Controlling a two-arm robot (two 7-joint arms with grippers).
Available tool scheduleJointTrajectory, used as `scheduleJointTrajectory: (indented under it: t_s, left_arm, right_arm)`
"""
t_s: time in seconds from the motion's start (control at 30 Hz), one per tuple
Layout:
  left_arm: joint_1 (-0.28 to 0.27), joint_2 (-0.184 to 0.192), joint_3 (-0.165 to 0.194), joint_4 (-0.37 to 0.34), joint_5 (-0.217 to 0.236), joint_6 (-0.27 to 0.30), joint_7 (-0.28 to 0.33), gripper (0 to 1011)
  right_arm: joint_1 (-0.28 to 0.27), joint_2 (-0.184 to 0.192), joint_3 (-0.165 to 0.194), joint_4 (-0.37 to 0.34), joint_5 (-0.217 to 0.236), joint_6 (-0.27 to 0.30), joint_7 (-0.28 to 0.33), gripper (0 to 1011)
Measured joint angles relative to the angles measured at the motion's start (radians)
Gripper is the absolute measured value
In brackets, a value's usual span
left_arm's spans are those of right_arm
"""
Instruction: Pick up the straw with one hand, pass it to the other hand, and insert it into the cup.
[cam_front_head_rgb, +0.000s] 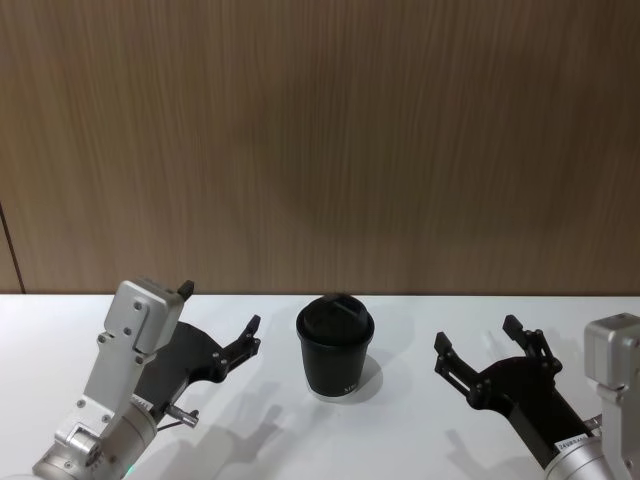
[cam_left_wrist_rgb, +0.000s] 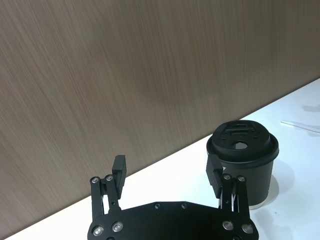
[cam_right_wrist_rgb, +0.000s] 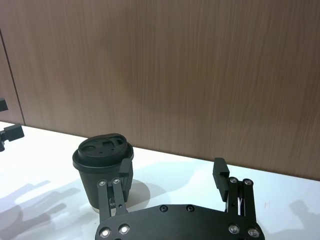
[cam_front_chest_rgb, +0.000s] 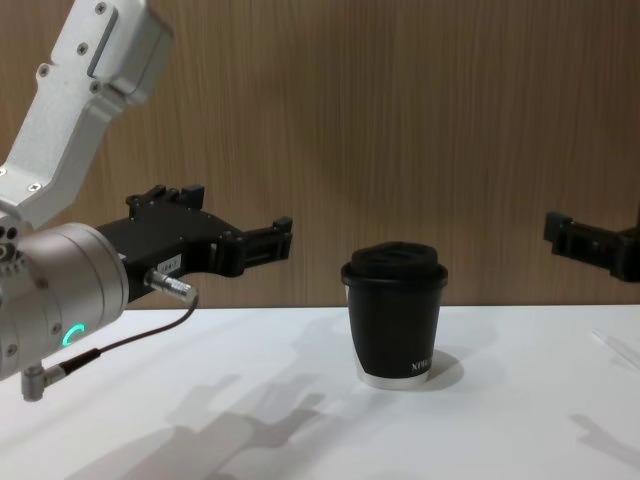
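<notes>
Jaws on both grippers stand wide apart, holding nothing. Nearest the robot, the left gripper (cam_front_head_rgb: 220, 306) hovers above the white table (cam_front_head_rgb: 300, 440) on the left, its black fingers aimed forward and inward toward the cup (cam_front_head_rgb: 335, 350). In the chest view this gripper (cam_front_chest_rgb: 240, 215) hangs at about the height of the cup's top, behind a silver wrist with a green ring (cam_front_chest_rgb: 70, 335) and a grey cable (cam_front_chest_rgb: 120, 345). The right gripper (cam_front_head_rgb: 477, 335) hovers on the other side, also clear of the table, fingers pointing forward and slightly inward.

Between the two, a little farther out, the cup stands upright on the table, touching neither gripper. It is black, with a domed black lid (cam_front_head_rgb: 336, 316), a silver base rim and small white lettering low on its side (cam_front_chest_rgb: 420, 366). From the left wrist, the cup (cam_left_wrist_rgb: 242, 160) sits just beyond one fingertip of the spread left gripper (cam_left_wrist_rgb: 167, 167). From the right wrist, the cup (cam_right_wrist_rgb: 97, 165) sits just beyond one fingertip of the right gripper (cam_right_wrist_rgb: 173, 170).

The straw (cam_left_wrist_rgb: 300, 126) lies flat on the table past the cup on the robot's right, well apart from it; in the chest view the straw (cam_front_chest_rgb: 615, 348) is a faint white line near the right edge.

Farthest back, a wood-grain wall (cam_front_head_rgb: 320, 140) rises from the table's rear edge.
</notes>
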Motion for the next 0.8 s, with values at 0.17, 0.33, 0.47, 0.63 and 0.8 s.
scheduleJointTrajectory:
  t_s: [0.17, 0.33, 0.47, 0.63, 0.8]
  left_arm:
    - [0.000, 0.000, 0.000, 0.000, 0.000, 0.000, 0.000, 1003]
    - [0.000, 0.000, 0.000, 0.000, 0.000, 0.000, 0.000, 1003]
    - [0.000, 0.000, 0.000, 0.000, 0.000, 0.000, 0.000, 1003]
    - [0.000, 0.000, 0.000, 0.000, 0.000, 0.000, 0.000, 1003]
    - [0.000, 0.000, 0.000, 0.000, 0.000, 0.000, 0.000, 1003]
  right_arm:
    - [0.000, 0.000, 0.000, 0.000, 0.000, 0.000, 0.000, 1001]
    - [0.000, 0.000, 0.000, 0.000, 0.000, 0.000, 0.000, 1001]
    - [0.000, 0.000, 0.000, 0.000, 0.000, 0.000, 0.000, 1001]
    - [-0.001, 0.002, 0.005, 0.000, -0.001, 0.001, 0.000, 1001]
    - [-0.002, 0.014, 0.020, 0.003, -0.004, 0.011, 0.002, 1001]
